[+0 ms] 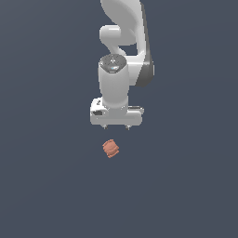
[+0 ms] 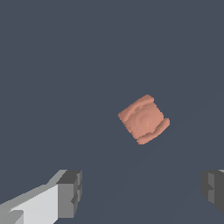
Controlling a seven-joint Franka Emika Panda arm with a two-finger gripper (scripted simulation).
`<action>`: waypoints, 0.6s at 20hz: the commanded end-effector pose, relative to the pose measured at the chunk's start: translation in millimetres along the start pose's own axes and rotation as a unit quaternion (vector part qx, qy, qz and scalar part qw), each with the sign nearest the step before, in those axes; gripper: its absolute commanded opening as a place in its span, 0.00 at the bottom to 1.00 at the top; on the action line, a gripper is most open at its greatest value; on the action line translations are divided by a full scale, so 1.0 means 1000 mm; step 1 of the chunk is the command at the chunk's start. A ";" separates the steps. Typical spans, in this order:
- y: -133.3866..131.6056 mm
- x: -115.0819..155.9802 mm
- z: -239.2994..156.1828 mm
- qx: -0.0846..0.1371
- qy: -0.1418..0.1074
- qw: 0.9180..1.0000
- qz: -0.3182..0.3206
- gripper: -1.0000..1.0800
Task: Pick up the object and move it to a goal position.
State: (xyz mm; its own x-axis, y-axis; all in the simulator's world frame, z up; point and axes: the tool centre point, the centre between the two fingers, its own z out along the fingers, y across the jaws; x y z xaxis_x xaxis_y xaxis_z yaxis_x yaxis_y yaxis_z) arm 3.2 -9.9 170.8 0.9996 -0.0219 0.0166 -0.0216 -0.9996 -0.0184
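Object (image 2: 144, 119) apart from end effector (image 2: 142, 192)

- lighting is even and moderately dim in both views; the ground is a flat dark slate.
- the arm (image 1: 122, 56) shows soft shading and a small highlight on its upper cap.
- renders are slightly soft; no glare or edge distortion.

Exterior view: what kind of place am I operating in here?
A bare simulated test scene, most likely. A flat, featureless dark blue-grey ground fills both views; only a small orange-brown ribbed object lies on it, below the open white gripper. No furniture or walls show.
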 end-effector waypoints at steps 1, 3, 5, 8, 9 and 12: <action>0.000 0.000 0.000 0.000 0.000 1.000 0.000 0.96; 0.002 0.000 -0.001 -0.001 0.000 1.000 0.000 0.96; 0.006 -0.001 -0.002 -0.005 0.000 1.000 0.001 0.96; 0.016 -0.001 -0.005 -0.014 -0.001 1.000 0.004 0.96; 0.019 -0.002 -0.006 -0.016 -0.002 1.000 0.004 0.96; 0.021 -0.002 -0.007 -0.018 -0.002 1.000 0.005 0.96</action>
State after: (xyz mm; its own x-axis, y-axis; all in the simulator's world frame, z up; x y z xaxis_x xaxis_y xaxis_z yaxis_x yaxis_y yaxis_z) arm 0.9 -29.8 177.1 0.9994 -0.0319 0.0138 -0.0321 -0.9994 0.0148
